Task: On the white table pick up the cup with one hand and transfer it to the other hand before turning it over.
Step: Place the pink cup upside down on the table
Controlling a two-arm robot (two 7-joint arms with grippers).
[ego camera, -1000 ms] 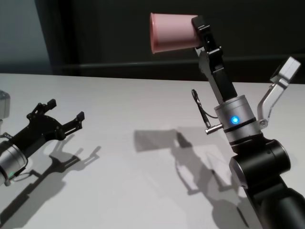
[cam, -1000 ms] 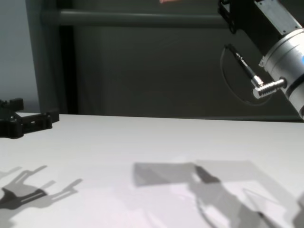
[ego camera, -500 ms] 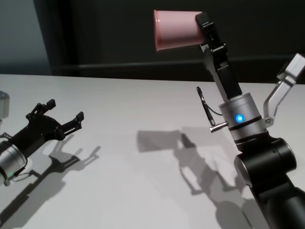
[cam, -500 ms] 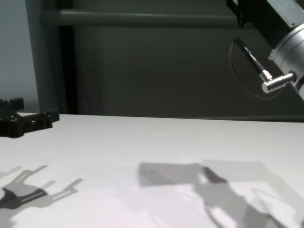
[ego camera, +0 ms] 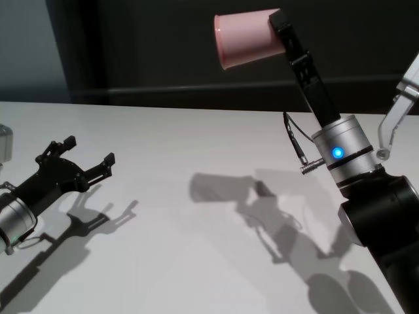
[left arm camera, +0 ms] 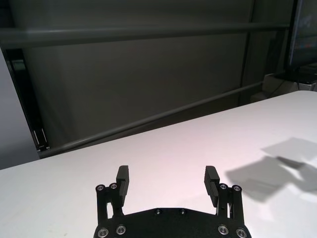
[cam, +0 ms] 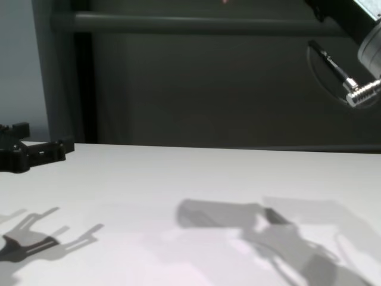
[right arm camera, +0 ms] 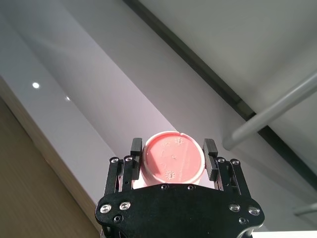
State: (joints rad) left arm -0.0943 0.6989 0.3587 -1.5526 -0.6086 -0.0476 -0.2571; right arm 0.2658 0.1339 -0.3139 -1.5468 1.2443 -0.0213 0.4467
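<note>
Right arm raised with its gripper clamped; left arm held low with its gripper spread.

The right gripper is carried high above the white table on an arm angled up and toward the robot's left, its fingers pressed on either side of the cup, which is held on its side. The left gripper is kept low at the left, just over the tabletop, with its fingers set wide apart and nothing between them.
</note>
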